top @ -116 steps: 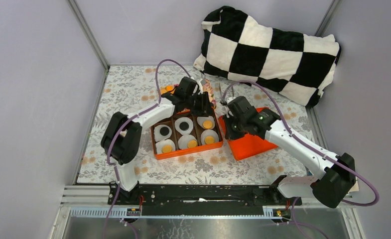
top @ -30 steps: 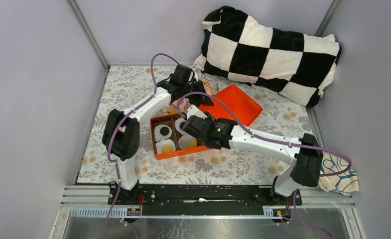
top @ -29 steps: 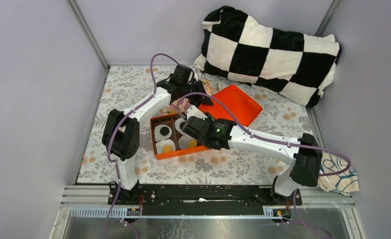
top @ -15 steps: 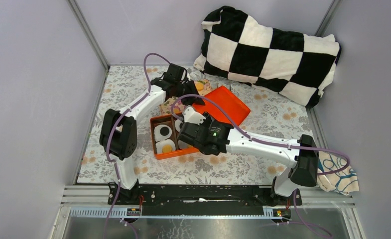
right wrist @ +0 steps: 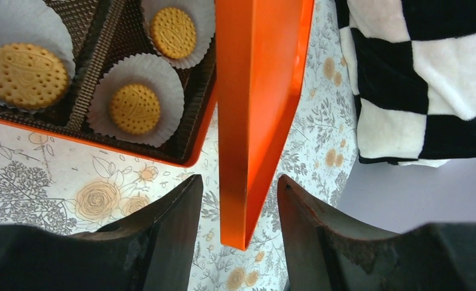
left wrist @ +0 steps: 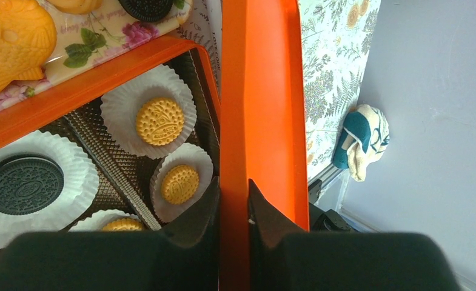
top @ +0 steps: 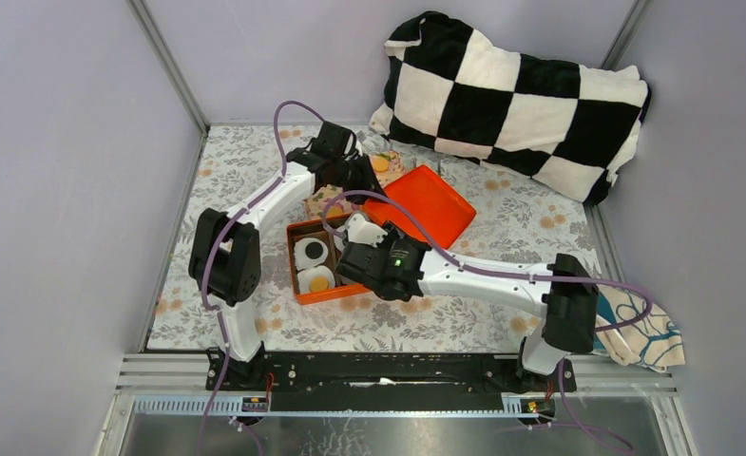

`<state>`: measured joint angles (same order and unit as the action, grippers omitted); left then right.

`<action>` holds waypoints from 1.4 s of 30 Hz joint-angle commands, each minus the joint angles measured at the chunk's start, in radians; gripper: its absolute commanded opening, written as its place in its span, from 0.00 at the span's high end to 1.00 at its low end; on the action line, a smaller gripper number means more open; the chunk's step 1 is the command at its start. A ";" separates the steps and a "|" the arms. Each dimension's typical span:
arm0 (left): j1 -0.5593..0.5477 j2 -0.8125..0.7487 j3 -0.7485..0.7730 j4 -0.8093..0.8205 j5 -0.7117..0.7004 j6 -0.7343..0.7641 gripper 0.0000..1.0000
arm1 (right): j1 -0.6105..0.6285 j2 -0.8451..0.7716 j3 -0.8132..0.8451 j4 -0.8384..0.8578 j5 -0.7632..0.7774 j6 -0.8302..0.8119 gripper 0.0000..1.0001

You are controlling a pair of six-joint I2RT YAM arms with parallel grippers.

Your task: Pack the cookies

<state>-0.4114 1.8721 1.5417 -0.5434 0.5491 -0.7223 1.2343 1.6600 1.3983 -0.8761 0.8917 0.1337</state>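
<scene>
Left pincer [left wrist: 234, 193] clamped on orange lid [left wrist: 259, 91] edge | lid edge-on beside orange box [left wrist: 90, 79] | tan cookies [left wrist: 159, 121] in paper cups [left wrist: 117, 100] | dark cookie [left wrist: 24, 185] leftmost

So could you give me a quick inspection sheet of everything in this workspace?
Surface: floral cloth, flat on the table.
Job's things: cookies in white paper cups inside the orange box; orange lid held tilted beside it.
Clutter: crumpled towel at the right edge; floral tray with a fish-shaped biscuit beside the box.
Grippers: left gripper shut on the lid's edge; right gripper open, straddling it.
Cables: purple cables loop over both arms.
Surroundings: checkered pillow against plain walls.
</scene>
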 commanded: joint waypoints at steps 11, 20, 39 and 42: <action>0.003 -0.101 0.017 -0.031 0.039 0.013 1.00 | -0.029 0.047 -0.002 0.100 0.062 0.013 0.63; 0.004 -0.104 0.053 -0.030 0.057 0.030 0.97 | -0.072 0.028 0.039 0.089 0.139 0.020 0.92; 0.097 -0.438 0.275 0.093 -0.202 0.039 0.62 | -0.131 -0.227 0.225 0.119 -0.180 -0.024 0.95; 0.096 -0.554 0.143 0.097 -0.419 0.063 0.94 | -0.175 -0.297 0.288 0.196 -0.428 -0.004 0.94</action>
<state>-0.3145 1.4040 1.8267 -0.4389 0.4160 -0.6998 1.1042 1.5070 1.5558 -0.8093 0.7349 0.1287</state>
